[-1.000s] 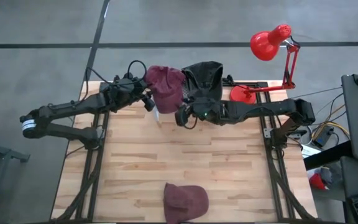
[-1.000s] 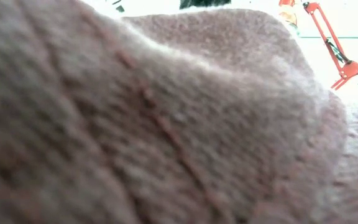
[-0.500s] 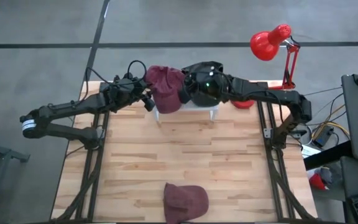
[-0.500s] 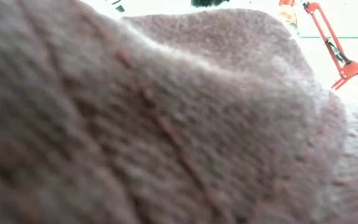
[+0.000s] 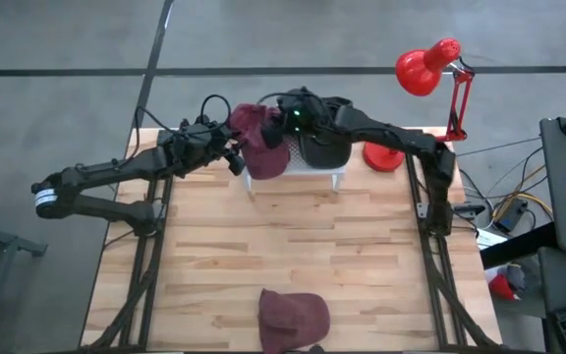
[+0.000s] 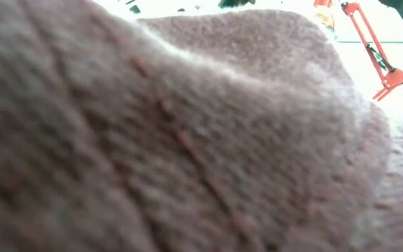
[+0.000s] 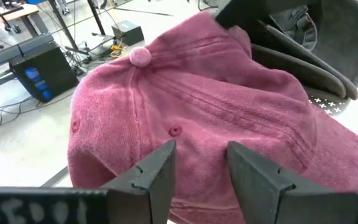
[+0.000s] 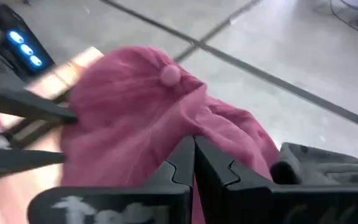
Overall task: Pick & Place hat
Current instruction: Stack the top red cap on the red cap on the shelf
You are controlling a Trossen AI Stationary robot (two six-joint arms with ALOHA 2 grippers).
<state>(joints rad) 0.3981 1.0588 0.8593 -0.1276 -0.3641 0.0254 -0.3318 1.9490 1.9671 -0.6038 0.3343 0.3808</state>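
From the high view, you have a maroon hat (image 5: 259, 138) sitting on a small white stand (image 5: 314, 169) near the middle of the tabletop's (image 5: 362, 256) far edge, with a dark hat (image 5: 324, 133) just beside it on the same stand. Your left gripper (image 5: 236, 157) reaches in from the left side and sits at that maroon hat's left flank, touching or nearly so. Your right gripper (image 5: 281, 128) comes across from the right, over the dark hat, and its tip is at the maroon hat's right side. A second maroon hat (image 5: 293, 317) lies alone at the near edge, about midway along it. A red lamp (image 5: 430, 79) stands at the far right corner.

From the low view, nearly everything you see is the maroon fabric of the second hat (image 6: 187, 140) pressed close to the lens, with the red lamp's arm (image 6: 373, 52) showing at the upper right.

From the left wrist view, your left fingers (image 7: 154, 171) stand apart with a clear gap, close against the maroon hat (image 7: 197, 112) without pinching it; the dark hat (image 7: 319, 37) lies behind.

From the right wrist view, your right fingers (image 8: 180, 163) are pressed together, tips against the maroon hat (image 8: 135, 118); whether any cloth is caught between them, you cannot tell.
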